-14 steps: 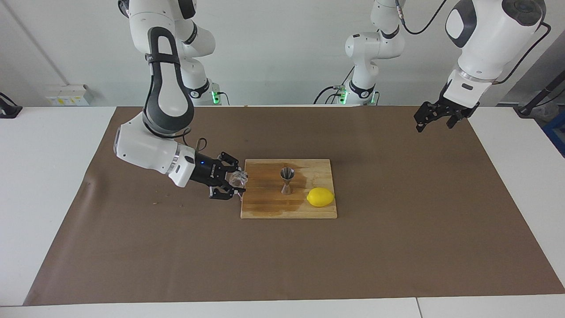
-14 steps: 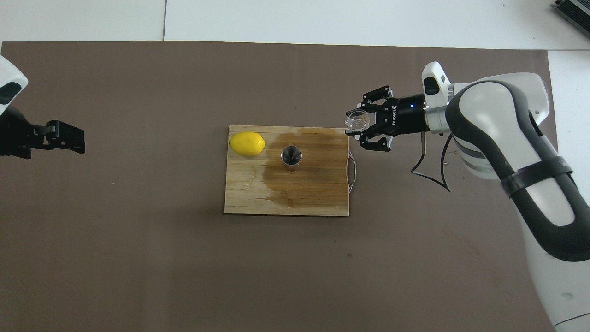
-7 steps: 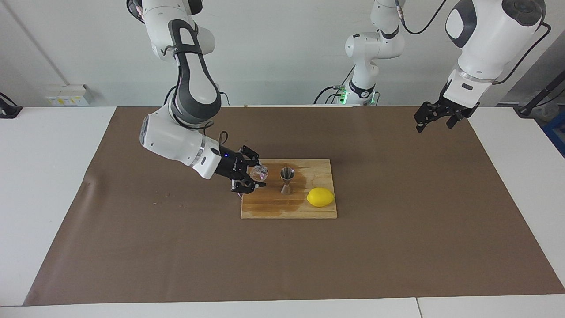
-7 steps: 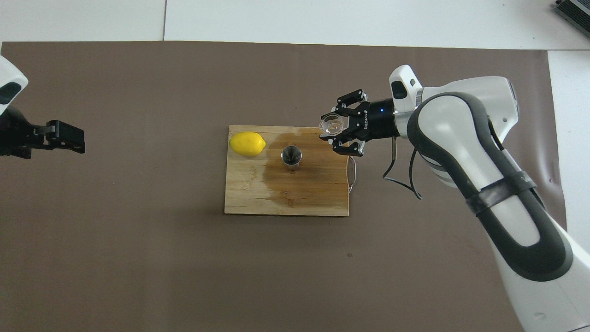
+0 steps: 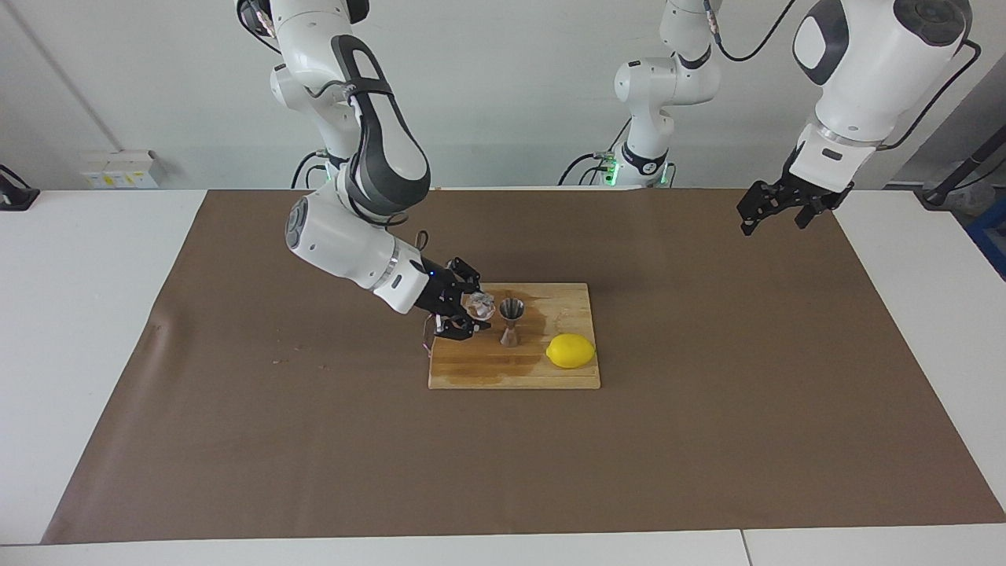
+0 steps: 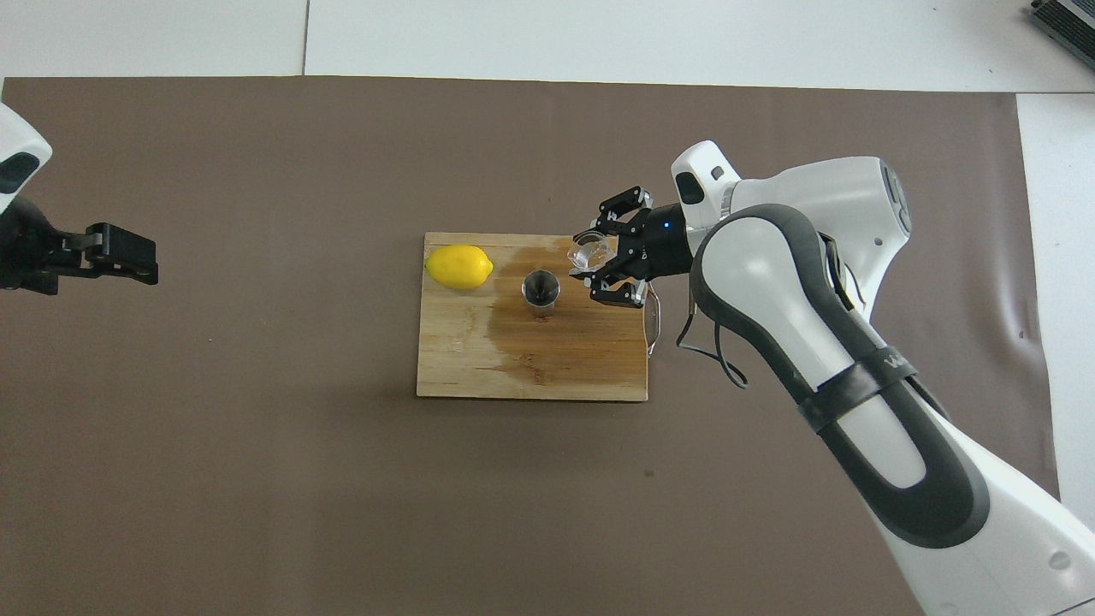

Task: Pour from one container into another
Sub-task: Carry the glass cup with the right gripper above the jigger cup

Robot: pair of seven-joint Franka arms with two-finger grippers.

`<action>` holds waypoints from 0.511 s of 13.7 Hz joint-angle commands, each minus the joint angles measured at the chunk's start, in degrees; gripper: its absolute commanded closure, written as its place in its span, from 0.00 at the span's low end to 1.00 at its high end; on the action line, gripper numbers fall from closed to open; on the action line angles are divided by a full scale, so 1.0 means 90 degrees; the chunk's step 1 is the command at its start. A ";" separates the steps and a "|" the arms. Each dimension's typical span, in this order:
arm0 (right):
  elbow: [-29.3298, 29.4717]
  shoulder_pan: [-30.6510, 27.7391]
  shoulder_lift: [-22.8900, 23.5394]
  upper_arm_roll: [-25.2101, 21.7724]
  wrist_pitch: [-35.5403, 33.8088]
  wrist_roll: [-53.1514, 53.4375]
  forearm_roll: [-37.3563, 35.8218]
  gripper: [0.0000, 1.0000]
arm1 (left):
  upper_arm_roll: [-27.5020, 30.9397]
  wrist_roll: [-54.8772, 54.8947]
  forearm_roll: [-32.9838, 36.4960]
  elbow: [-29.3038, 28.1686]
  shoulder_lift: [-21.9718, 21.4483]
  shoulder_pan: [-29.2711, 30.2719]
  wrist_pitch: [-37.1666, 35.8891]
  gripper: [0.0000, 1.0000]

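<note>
gripping the glass cup (image 5: pixel 478 306), your right claw (image 5: pixel 474 313) hangs over the board (image 5: pixel 511 369) beside the jigger (image 5: pixel 511 321); your left claw (image 5: pixel 774 206) waits released at the desk edge.

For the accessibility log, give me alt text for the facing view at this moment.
The right gripper, shut on the tiny clear glass cup, holds it over the wooden cutting board, just beside the upright steel jigger. A lemon lies on the board next to the jigger. The left gripper waits open above the brown mat, at its arm's end of the table.
</note>
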 commanded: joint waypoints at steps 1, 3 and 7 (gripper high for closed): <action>-0.0483 0.0034 -0.0484 -0.0044 0.0078 0.0252 -0.0237 0.78 | -0.0013 -0.0071 0.0094 -0.0234 -0.0201 0.0020 0.0037 0.00; -0.0747 0.0034 -0.0738 -0.0044 0.0078 0.0262 -0.0267 0.78 | -0.0013 -0.0071 0.0094 -0.0234 -0.0201 0.0020 0.0027 0.00; -0.0914 -0.0082 -0.0856 -0.0054 0.0088 0.0593 -0.0257 0.78 | -0.0013 -0.0071 0.0094 -0.0234 -0.0201 0.0020 0.0037 0.00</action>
